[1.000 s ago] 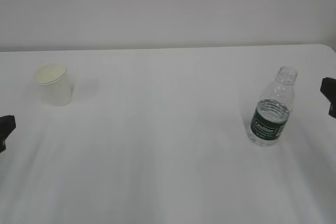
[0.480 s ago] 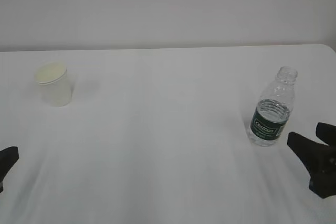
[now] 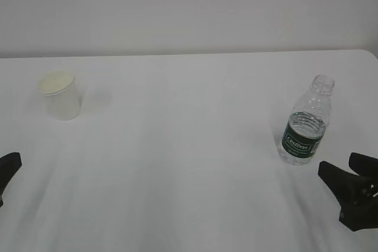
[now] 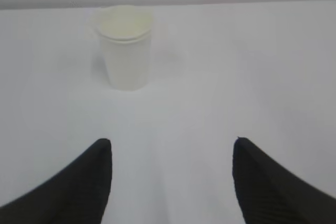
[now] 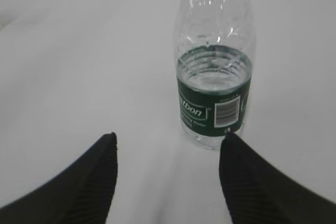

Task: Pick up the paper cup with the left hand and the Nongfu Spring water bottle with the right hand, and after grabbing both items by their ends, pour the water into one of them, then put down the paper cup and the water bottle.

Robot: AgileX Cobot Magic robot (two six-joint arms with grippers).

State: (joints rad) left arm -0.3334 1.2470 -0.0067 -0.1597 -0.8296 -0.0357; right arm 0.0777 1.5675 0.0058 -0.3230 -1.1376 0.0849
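White tabletop (image 3: 177,163) under plain pale wall (image 3: 189,4). Paper cup (image 3: 59,95) upright, upper left; uncapped water bottle (image 3: 305,123) upright, right, water (image 5: 212,74) at label height. Left hand (image 4: 170,153) and right hand (image 5: 168,148) spread wide, empty, near lower edges.

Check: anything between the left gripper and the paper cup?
Nothing. In the left wrist view, only bare white table lies between the open left gripper and the upright paper cup; the exterior view agrees.
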